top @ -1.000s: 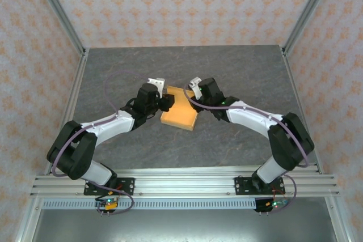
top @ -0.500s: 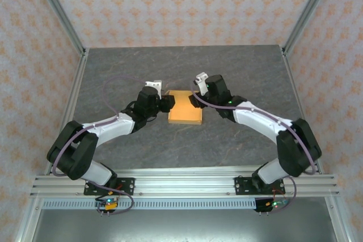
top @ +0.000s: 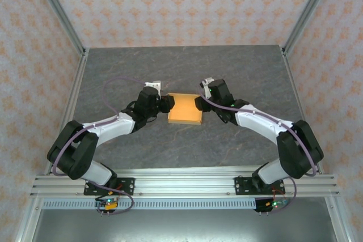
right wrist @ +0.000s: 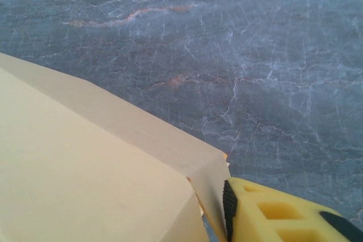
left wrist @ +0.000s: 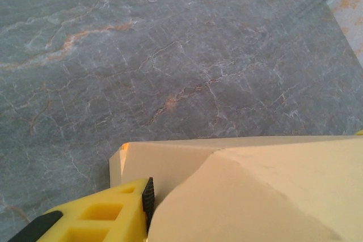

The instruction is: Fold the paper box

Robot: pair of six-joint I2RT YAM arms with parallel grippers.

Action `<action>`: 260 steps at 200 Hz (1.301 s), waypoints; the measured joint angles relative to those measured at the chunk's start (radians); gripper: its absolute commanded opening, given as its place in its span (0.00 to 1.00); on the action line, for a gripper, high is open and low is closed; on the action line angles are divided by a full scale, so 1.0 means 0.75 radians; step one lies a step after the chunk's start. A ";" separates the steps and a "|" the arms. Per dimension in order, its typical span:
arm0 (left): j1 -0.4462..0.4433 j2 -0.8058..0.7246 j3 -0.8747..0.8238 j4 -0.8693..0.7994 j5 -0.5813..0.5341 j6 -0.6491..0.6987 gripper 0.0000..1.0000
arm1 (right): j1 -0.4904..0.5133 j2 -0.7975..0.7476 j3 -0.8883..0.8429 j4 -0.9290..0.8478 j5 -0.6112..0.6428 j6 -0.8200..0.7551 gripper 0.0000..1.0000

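Note:
The paper box [top: 185,109] is a flat tan-orange rectangle in the middle of the grey table, held between both arms. My left gripper [top: 166,104] is at its left end. In the left wrist view one yellow finger [left wrist: 108,216] presses its black pad against the end wall of the box [left wrist: 261,191]; cardboard hides the other finger. My right gripper [top: 199,104] is at the right end. Its yellow finger [right wrist: 272,213] has its pad against the end flap of the box [right wrist: 85,168], and the other finger is hidden under the cardboard.
The marble-patterned table [top: 227,66] stretches open behind and in front of the box. Metal frame posts [top: 57,21] stand at the back corners before patterned walls. An aluminium rail [top: 181,182] carrying the arm bases runs along the near edge.
The box has turned from tilted to square with the table edges. The right gripper swung out, widened, and came back onto the right end. The left gripper kept its hold.

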 measured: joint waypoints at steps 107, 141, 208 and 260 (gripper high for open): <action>0.000 0.109 0.035 -0.014 0.044 -0.296 0.36 | -0.009 0.055 0.031 0.007 -0.113 0.211 0.31; 0.000 0.112 0.009 0.026 0.043 -0.312 0.36 | -0.010 0.062 0.009 0.051 -0.126 0.256 0.31; -0.032 0.087 -0.063 0.023 0.025 -0.276 0.41 | -0.009 0.058 -0.129 0.102 -0.155 0.238 0.34; -0.035 0.017 -0.181 0.007 0.013 -0.275 0.62 | -0.009 -0.031 -0.185 0.087 -0.164 0.193 0.45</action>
